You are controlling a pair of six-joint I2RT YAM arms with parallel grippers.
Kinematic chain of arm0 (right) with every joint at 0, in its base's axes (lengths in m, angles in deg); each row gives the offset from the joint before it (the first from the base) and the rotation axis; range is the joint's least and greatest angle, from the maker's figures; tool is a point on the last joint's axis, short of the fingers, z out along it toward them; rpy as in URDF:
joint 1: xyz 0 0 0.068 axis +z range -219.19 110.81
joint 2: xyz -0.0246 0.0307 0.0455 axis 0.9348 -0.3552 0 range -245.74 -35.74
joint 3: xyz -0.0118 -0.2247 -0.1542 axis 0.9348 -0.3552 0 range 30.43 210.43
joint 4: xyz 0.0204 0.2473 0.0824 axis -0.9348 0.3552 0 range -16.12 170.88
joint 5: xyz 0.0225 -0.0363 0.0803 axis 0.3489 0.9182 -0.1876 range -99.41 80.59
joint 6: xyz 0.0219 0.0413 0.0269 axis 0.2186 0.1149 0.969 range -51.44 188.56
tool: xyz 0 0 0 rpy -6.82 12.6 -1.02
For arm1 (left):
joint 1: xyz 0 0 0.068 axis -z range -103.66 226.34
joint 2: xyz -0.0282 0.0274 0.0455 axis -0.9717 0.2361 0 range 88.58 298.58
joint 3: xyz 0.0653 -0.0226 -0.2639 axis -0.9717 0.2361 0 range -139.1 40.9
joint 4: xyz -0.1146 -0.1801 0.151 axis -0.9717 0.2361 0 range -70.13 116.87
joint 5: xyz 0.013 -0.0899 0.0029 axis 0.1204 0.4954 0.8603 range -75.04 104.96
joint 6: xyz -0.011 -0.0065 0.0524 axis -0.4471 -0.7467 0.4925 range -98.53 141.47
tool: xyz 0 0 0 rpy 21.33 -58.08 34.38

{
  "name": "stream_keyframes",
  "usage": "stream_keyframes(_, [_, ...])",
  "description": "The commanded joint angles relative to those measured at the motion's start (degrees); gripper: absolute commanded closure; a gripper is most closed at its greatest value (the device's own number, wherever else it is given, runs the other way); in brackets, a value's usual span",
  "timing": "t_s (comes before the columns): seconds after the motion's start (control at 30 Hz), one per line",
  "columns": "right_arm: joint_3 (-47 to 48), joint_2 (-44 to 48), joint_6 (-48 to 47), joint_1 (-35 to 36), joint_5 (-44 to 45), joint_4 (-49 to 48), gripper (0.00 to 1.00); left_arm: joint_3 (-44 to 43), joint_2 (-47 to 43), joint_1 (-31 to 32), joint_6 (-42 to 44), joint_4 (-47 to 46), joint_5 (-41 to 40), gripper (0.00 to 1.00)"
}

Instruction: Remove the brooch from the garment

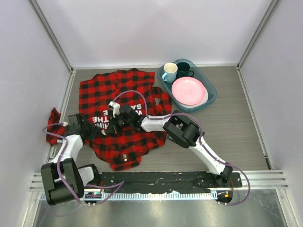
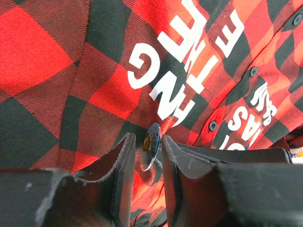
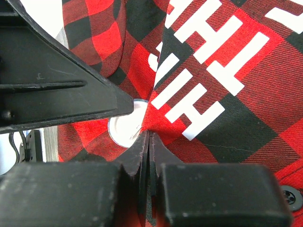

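We see shirt (image 1: 120, 92) spread on table (image 1: 236, 132), one sleeve at the table's left edge. Bare room lies right of the shirt, with tray (image 1: 210, 101) off its far right corner. Both arms meet over the shirt's lettering. The left wrist view shows brooch (image 2: 151, 144), edge-on on the shirt between the narrow fingers of left gripper (image 2: 149, 151); we cannot tell if it is clamped. In the right wrist view, right gripper (image 3: 149, 137) is closed on a shirt fold, with brooch, a pale disc (image 3: 124, 128) here, just beside.
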Motion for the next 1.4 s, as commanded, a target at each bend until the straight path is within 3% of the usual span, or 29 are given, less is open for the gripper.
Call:
stream_keyframes(0.0, [2.10,0.70,-1.20,0.64,0.43,-0.07,0.93,0.81,0.52,-0.37,0.02,-5.00,3.09,0.70])
stream_keyframes(0.47, [3.86,1.05,-2.17,0.64,1.48,2.21,0.89,1.43,-1.67,-0.37,6.61,-3.16,2.13,1.00])
stream_keyframes(0.87, [4.56,1.31,-1.99,0.64,1.57,3.09,0.82,3.10,-4.14,-0.29,10.48,-4.30,1.69,1.00])
stream_keyframes(0.93, [4.74,1.05,-1.99,0.64,0.70,3.00,0.82,2.57,-3.70,-0.37,10.31,-2.99,1.43,0.96])
stream_keyframes(1.03, [4.65,0.88,-1.99,0.73,0.43,2.65,0.83,1.96,-3.43,-0.37,9.00,-0.96,1.69,0.75])
stream_keyframes(1.07, [4.65,0.87,-1.99,0.73,0.25,2.74,0.83,1.96,-3.87,-0.37,8.73,-0.79,1.69,0.62])
stream_keyframes(1.1, [4.74,0.87,-2.17,0.82,0.16,2.65,0.83,1.96,-4.22,-0.46,8.20,-0.61,1.69,0.58])
stream_keyframes(1.17, [4.74,0.79,-2.34,0.82,-0.10,2.56,0.84,2.13,-5.62,-0.37,6.88,-0.78,1.69,0.54])
stream_keyframes(1.37, [4.83,0.35,-3.31,0.99,-0.71,2.83,0.88,0.64,-4.75,-1.07,3.72,-2.01,2.30,0.55])
